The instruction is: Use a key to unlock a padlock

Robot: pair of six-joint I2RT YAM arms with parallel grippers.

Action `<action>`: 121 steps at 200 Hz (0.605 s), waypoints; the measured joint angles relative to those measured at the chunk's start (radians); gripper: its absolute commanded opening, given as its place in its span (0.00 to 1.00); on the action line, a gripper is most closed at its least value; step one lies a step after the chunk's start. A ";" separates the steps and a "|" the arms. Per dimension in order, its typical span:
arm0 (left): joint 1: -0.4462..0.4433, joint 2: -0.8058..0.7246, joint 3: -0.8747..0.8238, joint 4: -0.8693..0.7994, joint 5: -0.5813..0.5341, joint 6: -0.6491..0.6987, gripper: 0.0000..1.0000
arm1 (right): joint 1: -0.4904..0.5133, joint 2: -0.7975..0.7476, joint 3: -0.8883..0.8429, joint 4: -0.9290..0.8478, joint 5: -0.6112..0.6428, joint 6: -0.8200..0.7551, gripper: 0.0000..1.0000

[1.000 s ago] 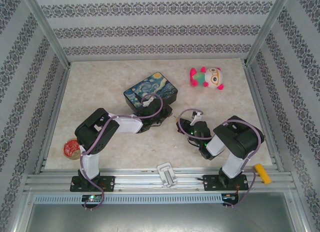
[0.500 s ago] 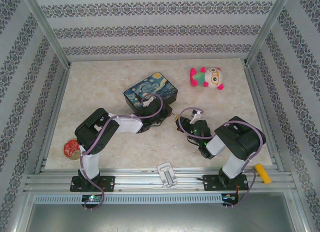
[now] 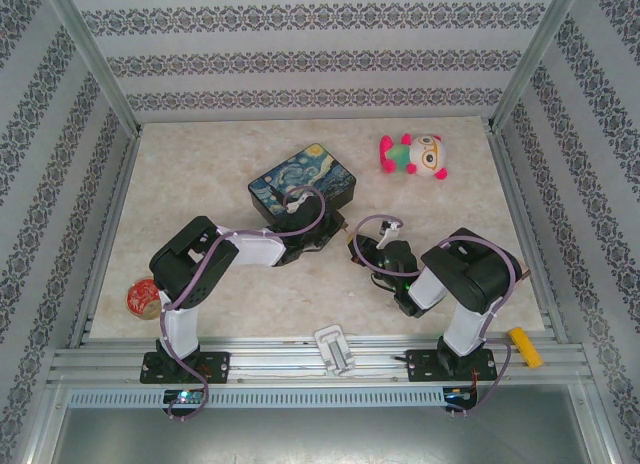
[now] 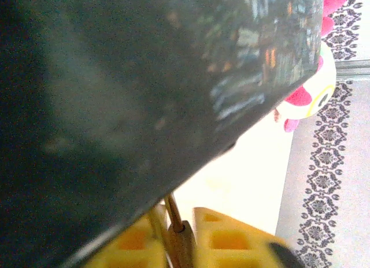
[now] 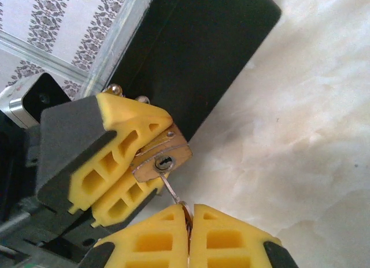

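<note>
My left gripper (image 5: 144, 164) is clamped tight on the padlock (image 5: 162, 157), near the middle of the table (image 3: 200, 174) and just off the near right corner of the painted tin (image 3: 302, 187). The keyhole face is turned toward my other hand. The key (image 5: 171, 190) points up at it, its tip just beside the keyhole and, I judge, not yet inside. My right gripper (image 5: 189, 222) is pinched fully together on the key's head. Both pieces are grasped and roughly lined up. Inserting, turning and freeing the shackle remain.
</note>
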 measured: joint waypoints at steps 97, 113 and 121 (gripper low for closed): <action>0.000 -0.001 -0.055 0.098 0.014 0.051 0.07 | -0.055 -0.071 -0.039 -0.033 -0.001 0.080 0.00; 0.000 0.000 -0.074 0.135 0.023 0.074 0.12 | -0.061 -0.095 -0.047 -0.057 -0.006 0.104 0.00; 0.000 0.002 -0.082 0.156 0.027 0.081 0.13 | -0.062 -0.106 -0.048 -0.072 -0.011 0.114 0.00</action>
